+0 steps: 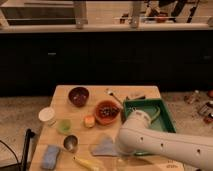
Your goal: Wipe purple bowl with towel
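The purple bowl [79, 96] stands at the back left of the wooden table [65, 100]. The towel [104, 146], a crumpled grey-blue cloth, lies near the front middle of the table. My white arm [160, 142] reaches in from the lower right. My gripper [122, 159] hangs at its end, just right of the towel and far in front of the purple bowl.
A red bowl [106, 111] with dark food stands mid-table with an orange fruit [89, 121] beside it. A white cup [47, 115], green cup [64, 126], metal cup [70, 142], blue sponge [50, 156] and banana [85, 163] are on the left and front. A green tray [152, 112] is on the right.
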You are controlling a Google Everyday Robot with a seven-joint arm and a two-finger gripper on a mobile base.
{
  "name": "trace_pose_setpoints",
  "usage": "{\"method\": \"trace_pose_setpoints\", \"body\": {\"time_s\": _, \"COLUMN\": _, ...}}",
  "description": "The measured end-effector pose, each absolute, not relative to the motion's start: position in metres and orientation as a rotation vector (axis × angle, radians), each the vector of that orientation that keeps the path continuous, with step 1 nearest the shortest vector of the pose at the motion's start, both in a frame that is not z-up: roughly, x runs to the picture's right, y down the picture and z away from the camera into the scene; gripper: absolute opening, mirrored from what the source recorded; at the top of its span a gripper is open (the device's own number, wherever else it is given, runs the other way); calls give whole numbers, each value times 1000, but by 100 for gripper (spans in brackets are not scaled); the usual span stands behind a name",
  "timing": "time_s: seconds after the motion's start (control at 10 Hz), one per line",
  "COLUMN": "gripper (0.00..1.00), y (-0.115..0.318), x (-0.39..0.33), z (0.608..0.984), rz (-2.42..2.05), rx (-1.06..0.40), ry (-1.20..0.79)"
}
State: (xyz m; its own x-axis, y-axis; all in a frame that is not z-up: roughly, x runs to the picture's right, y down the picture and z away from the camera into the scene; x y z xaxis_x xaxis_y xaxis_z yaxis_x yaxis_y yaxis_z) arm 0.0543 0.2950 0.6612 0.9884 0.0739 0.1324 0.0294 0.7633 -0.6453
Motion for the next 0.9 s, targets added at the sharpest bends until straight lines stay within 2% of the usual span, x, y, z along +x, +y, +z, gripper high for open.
{"method": "trace_pose_setpoints", "body": {"time_s": 0.9, "gripper": 80, "y": 309, "x": 30, "z": 682, "rz": -43, "rx": -710, "ry": -178}}
